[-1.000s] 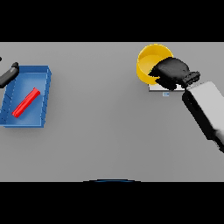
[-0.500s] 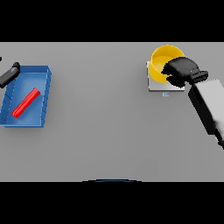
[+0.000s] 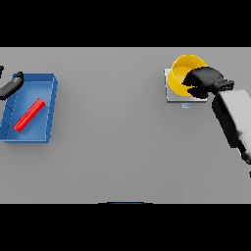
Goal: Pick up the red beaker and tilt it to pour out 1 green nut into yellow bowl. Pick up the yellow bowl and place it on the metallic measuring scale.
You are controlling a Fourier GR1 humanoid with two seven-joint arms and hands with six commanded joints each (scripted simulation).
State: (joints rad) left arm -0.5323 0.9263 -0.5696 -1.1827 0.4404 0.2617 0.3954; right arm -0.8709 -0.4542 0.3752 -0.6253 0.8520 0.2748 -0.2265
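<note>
From the head view I saw my right hand (image 3: 203,81) over the right side of the yellow bowl (image 3: 180,73), its dark fingers curled round the bowl's rim in a firm grip. The bowl was over the metallic measuring scale (image 3: 171,96) at the far right of the grey table (image 3: 117,142), upright, its opening facing up; I could not tell whether it touched the plate. The red beaker (image 3: 28,115) lay on its side, slanted, inside the blue tray (image 3: 49,105) at the table's left edge. My left hand (image 3: 12,86) showed just at the tray's far left corner; I could not tell how its fingers stood.
</note>
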